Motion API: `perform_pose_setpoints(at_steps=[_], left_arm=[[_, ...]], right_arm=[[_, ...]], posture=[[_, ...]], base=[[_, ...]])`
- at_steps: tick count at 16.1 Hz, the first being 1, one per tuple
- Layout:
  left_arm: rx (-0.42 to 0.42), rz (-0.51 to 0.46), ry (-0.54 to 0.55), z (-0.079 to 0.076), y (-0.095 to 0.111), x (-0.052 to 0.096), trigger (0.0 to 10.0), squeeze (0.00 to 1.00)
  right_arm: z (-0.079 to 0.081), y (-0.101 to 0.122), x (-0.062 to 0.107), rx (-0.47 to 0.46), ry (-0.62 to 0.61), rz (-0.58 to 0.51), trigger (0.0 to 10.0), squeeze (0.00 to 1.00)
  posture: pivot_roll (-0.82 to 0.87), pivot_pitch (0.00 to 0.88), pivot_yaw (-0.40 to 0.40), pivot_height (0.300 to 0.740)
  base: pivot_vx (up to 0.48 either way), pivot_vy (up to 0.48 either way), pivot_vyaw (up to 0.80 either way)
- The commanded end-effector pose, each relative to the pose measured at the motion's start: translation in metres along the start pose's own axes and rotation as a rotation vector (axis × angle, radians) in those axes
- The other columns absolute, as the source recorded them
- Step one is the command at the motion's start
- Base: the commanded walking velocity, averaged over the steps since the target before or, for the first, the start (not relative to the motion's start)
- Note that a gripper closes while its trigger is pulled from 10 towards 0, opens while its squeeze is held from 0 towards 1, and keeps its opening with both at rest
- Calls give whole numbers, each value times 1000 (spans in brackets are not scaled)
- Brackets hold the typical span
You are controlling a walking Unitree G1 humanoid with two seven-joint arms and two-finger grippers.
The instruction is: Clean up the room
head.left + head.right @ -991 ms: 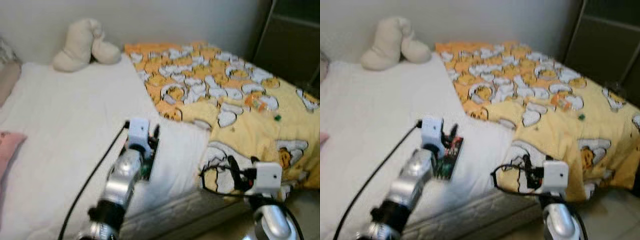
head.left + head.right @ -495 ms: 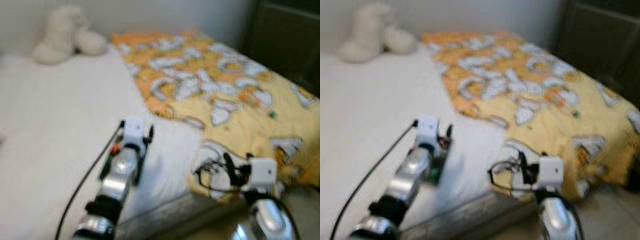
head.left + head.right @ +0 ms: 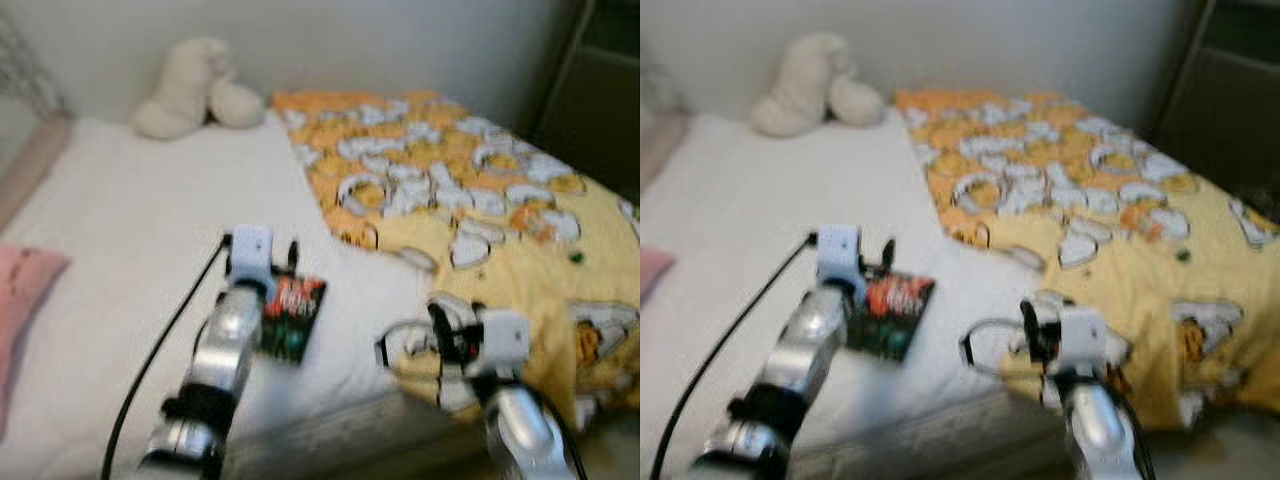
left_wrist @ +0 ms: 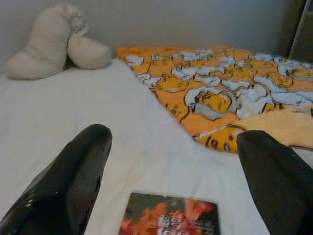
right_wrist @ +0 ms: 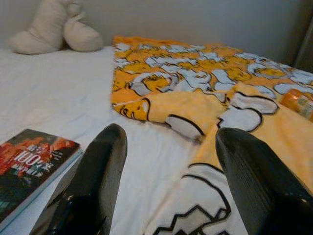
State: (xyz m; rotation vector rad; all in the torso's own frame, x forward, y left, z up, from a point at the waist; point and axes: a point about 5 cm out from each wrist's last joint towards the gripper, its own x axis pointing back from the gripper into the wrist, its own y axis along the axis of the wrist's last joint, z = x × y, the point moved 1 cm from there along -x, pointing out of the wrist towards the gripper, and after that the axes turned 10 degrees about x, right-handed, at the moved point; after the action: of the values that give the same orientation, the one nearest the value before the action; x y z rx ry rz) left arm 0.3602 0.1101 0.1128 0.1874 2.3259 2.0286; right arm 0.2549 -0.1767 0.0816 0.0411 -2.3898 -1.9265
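Book [image 3: 292, 318] flat on bed [image 3: 120, 260], beside left gripper [image 4: 176, 188], fingers apart; right gripper [image 5: 168, 181] likewise apart; approach step; next: lower, clamp book.

Two silver, rounded metal arms are being shown, each banded by a black joint collar and capped at the wrist by a white boxy camera housing. A black cable is being trailed along the left arm, and looped black wiring is being carried beside the right housing. Each pincer, left [image 4: 173, 183] and right [image 5: 168, 183], is being formed by two long, glossy black, blunt-tipped fingers [image 4: 73, 171].
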Motion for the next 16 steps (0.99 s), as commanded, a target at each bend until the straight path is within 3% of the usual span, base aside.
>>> perform_pose_setpoints(at_steps=[1,5,7,9,10,12,14,16], left_arm=[[-2,3,3,3,3,-2,10000,0],[27,6,61,11,3,-4,10000,0],[4,1,85,21,10,-10,10000,0],[-3,10,102,33,17,-17,10000,0],[-11,53,77,39,16,-22,10000,0],[24,51,-38,34,12,-23,10000,0],[15,67,-139,20,-4,-17,10000,0],[18,113,-197,5,-21,-12,10000,0]], right_arm=[[1,0,-2,11,3,-2,10000,0],[-1,-3,0,4,1,8,10000,0],[-3,-13,2,19,-15,71,10000,0],[-4,-12,5,21,-15,66,10000,0],[-7,-12,14,19,-11,74,10000,0],[-8,-8,32,30,23,87,10000,0],[3,-1,58,4,158,73,10000,0],[11,2,77,3,244,100,10000,0]], posture=[[49,0,26,740],[40,0,30,740],[30,0,29,740],[23,0,20,740],[4,2,-13,740],[-36,85,-64,740],[-111,202,-122,740],[-141,221,-167,740]], base=[[480,0,525],[480,0,377],[0,0,0],[0,0,0],[0,0,0],[0,0,0],[0,0,0],[0,0,0]])
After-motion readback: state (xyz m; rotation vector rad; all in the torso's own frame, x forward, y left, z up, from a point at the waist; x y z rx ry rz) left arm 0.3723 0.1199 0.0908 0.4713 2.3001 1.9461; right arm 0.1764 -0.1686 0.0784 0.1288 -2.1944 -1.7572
